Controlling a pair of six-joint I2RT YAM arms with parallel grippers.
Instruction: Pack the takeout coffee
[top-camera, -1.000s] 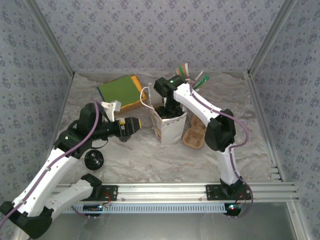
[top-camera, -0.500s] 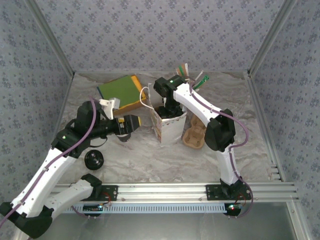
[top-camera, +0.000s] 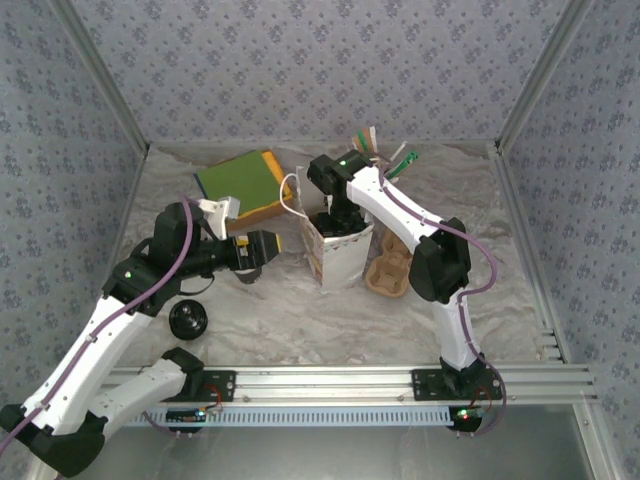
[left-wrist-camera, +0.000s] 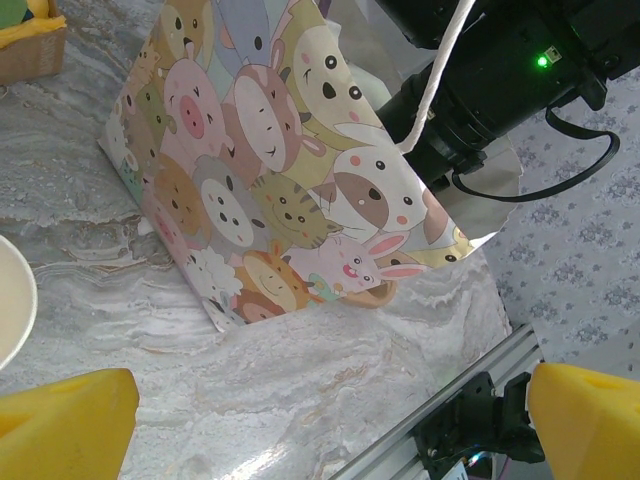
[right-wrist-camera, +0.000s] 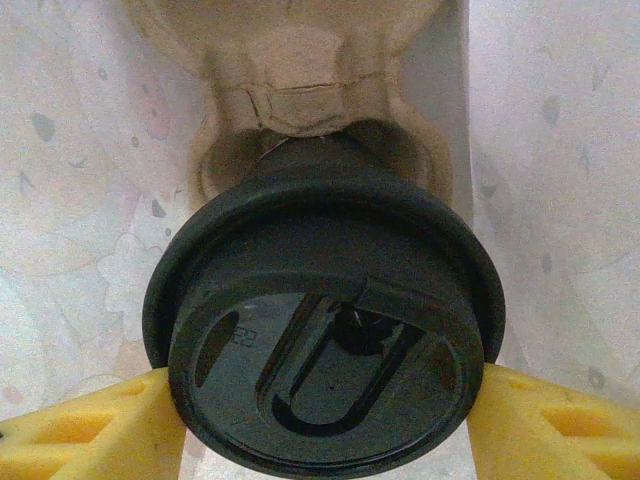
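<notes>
- Here's the takeout coffee (right-wrist-camera: 325, 340), down inside the cartoon-printed bag (left-wrist-camera: 280, 200). The right end effector (right-wrist-camera: 325, 425) clamps it at the lid rim, and a cardboard holder (right-wrist-camera: 300, 90) sits just beneath.
- First worry: the grip looks to be on the lid alone, so if the lid pops off, the cup drops and spills.
- If it goes down off-centre, the cup could catch the holder's edge and tip.
- The left end effector (left-wrist-camera: 325, 420) gapes wide just left of the bag, holding nothing. The bag is unbraced, so a nudge could slide or topple it on the table (left-wrist-camera: 300, 360).
- The bag's white cord handle (left-wrist-camera: 438, 70) arcs out to the left of the bag, clear of the right arm.
</notes>
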